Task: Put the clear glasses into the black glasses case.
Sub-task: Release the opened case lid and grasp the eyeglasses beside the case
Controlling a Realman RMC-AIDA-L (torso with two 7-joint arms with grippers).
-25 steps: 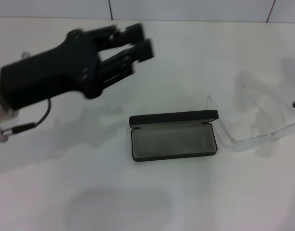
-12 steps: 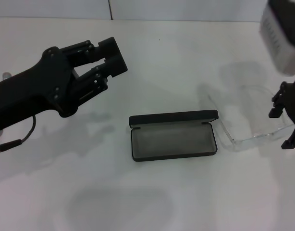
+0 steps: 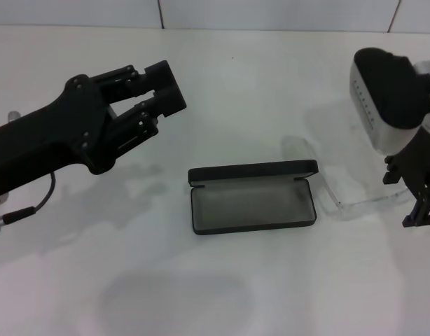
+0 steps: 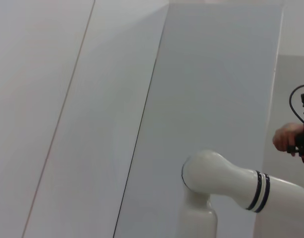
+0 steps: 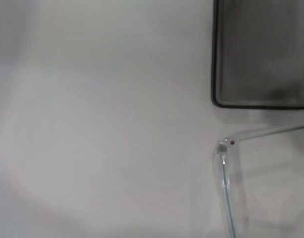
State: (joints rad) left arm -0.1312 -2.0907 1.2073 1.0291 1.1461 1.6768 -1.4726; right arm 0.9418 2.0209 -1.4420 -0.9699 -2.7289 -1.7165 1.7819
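Note:
The black glasses case (image 3: 253, 203) lies open in the middle of the white table, grey lining up and its lid (image 3: 253, 170) raised along the far side. The clear glasses (image 3: 341, 204) rest on the table just right of the case. The right wrist view shows their hinge (image 5: 224, 146), one thin arm and a corner of the case (image 5: 263, 54). My right gripper (image 3: 419, 208) hangs at the right edge, directly above the right part of the glasses. My left gripper (image 3: 167, 87) hovers up and left of the case, part open and holding nothing.
A thin cable (image 3: 29, 196) loops below my left arm at the table's left edge. A tiled wall (image 3: 271, 12) runs behind the table. The left wrist view shows only a wall, a white arm joint (image 4: 211, 173) and a person's hand (image 4: 288, 139).
My right arm has come in from the upper right and lowered over the glasses. My left gripper drew back left and down from a second ago, then barely shifted.

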